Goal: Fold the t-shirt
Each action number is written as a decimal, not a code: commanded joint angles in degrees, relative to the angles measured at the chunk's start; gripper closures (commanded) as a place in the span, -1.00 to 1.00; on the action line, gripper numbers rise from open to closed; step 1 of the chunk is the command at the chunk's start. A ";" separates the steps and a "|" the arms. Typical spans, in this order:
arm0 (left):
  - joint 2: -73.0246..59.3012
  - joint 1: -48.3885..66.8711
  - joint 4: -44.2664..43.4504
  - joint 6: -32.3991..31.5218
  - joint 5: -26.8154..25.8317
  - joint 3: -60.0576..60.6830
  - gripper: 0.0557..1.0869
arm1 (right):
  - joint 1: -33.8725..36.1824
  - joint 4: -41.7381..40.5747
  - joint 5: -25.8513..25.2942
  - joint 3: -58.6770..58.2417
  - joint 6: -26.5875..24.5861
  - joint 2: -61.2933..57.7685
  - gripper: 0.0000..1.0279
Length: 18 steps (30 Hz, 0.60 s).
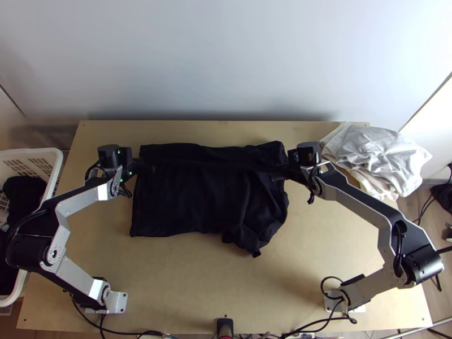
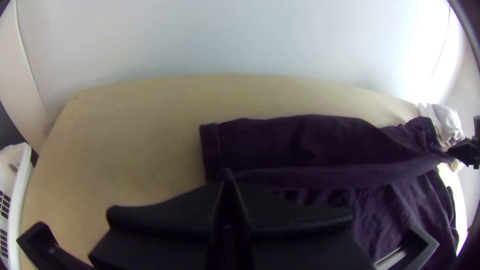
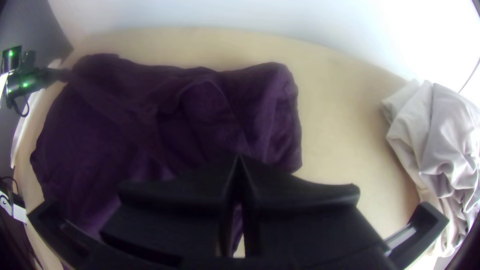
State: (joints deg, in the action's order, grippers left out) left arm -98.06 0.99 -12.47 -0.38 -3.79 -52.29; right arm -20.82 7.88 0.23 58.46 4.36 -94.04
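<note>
Pale wooden table (image 1: 192,277) beneath, left and right jaws each clench the dark t-shirt (image 1: 186,198), cloth stretched between them.

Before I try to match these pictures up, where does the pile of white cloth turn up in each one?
Top view: the white cloth pile lies at the far right corner of the table.
Left wrist view: small and far off, behind the right gripper.
Right wrist view: much larger, across a strip of tabletop from the shirt.
Shared landmark: the dark t-shirt.
</note>
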 commanded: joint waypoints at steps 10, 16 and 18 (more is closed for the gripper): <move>2.08 -0.38 -1.51 0.12 0.01 5.27 0.93 | -2.47 0.29 -0.05 -5.19 -0.14 2.98 0.95; 3.23 -0.73 -1.59 0.21 0.01 6.94 0.93 | -3.35 0.73 -0.05 -6.25 -0.05 5.09 0.95; 3.49 -0.91 -1.59 0.29 0.01 7.47 0.93 | -3.53 0.73 -0.05 -6.69 -0.05 5.45 0.95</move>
State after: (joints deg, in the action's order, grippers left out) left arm -95.55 0.56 -13.91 -0.38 -3.79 -46.57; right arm -23.53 8.34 0.19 53.19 4.29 -90.26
